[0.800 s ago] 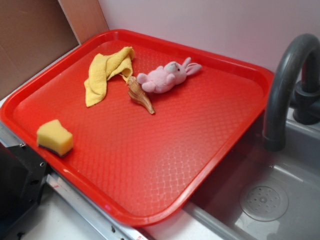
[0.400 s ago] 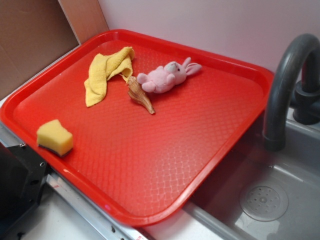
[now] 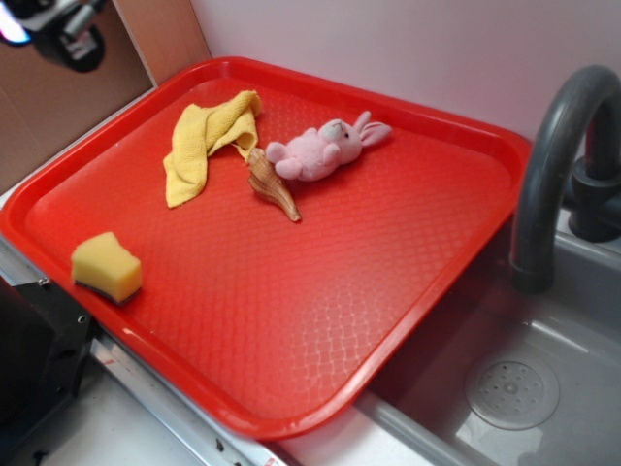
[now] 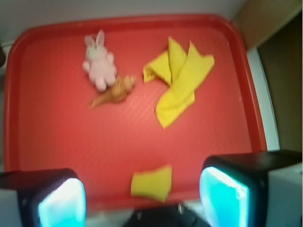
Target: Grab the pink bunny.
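Four loose things share the red tray (image 3: 456, 252): the pink bunny (image 3: 325, 150), a brown seashell (image 3: 272, 183), a yellow cloth (image 3: 206, 144) and a yellow sponge (image 3: 107, 266). The main risk, as I judge it, is the seashell: it lies touching the bunny's lower end, so a closing tool could pinch or drag the shell along, or nudge the soft toy aside. The tool (image 4: 142, 196) is spread wide, holding nothing, with both pads at the bottom of the wrist view. It hangs high over the tray's near edge by the sponge, well apart from the bunny. The bunny lies on its back toward the tray's far edge, between the cloth and bare tray.
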